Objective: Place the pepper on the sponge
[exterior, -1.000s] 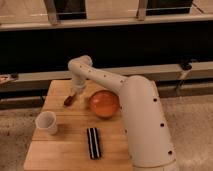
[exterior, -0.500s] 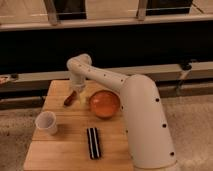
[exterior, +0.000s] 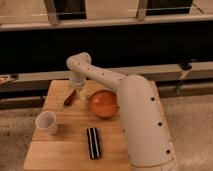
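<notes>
Your gripper (exterior: 77,92) hangs down from the wrist at the 11 o'clock corner of the wooden table (exterior: 60,150), the arm arching over from the right so it comes down steeply and clears the orange bowl (exterior: 104,103). Right at the gripper's 8 o'clock side is the pepper (exterior: 70,97), a dark red sliver lying slanted, its upper end up against the tool and its lower end towards the table edge. That slant would suit a piece pinched at one end, but it would equally suit one just lying there. The tool is not pinching it, though you can't tell from here whether it is spread. No sponge shows under the pepper, which rests on the bare table top. The white cup (exterior: 46,122) at 8 o'clock and the black ribbed bar (exterior: 93,142) at 6 o'clock are well apart from the action
</notes>
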